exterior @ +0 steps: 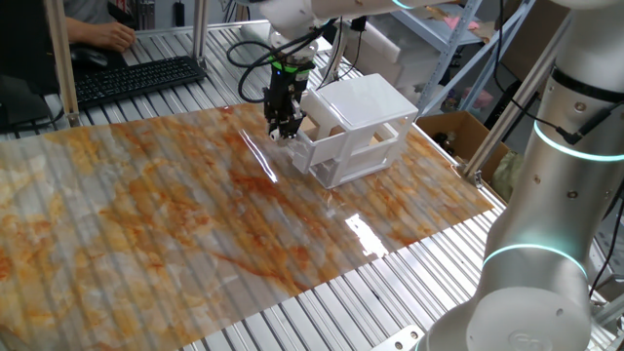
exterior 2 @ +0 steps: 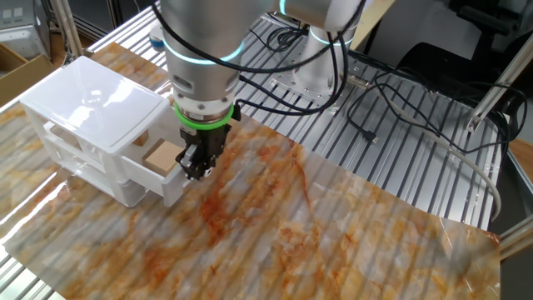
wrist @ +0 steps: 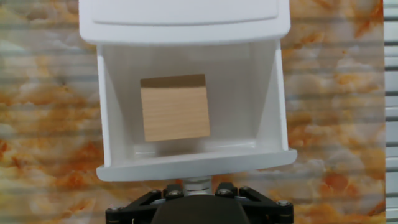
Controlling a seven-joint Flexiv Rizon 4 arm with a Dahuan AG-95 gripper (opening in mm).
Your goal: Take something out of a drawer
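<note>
The white cabinet (exterior: pixel 363 100) stands at the far side of the marbled mat. Its top drawer (wrist: pixel 194 163) is pulled out toward my hand. The light-tan wooden block (wrist: pixel 175 107) lies flat inside it, near the middle; it also shows in the fixed views (exterior 2: pixel 162 156) (exterior: pixel 312 125). My gripper (wrist: pixel 197 186) is at the drawer's front, with its jaws closed around the small round knob (wrist: pixel 197 182). In the fixed views the gripper (exterior 2: pixel 196 171) (exterior: pixel 285 131) points down at the drawer's front edge, beside the block and not touching it.
The lower drawer (exterior: pixel 353 166) sits closed under the open one. The marbled mat (exterior: pixel 175 214) covers the table. A keyboard (exterior: pixel 136 78) and a person's hand lie at the far left. A cardboard box (exterior: pixel 458 132) sits behind the cabinet. Cables (exterior 2: pixel 391 108) run over the metal slats.
</note>
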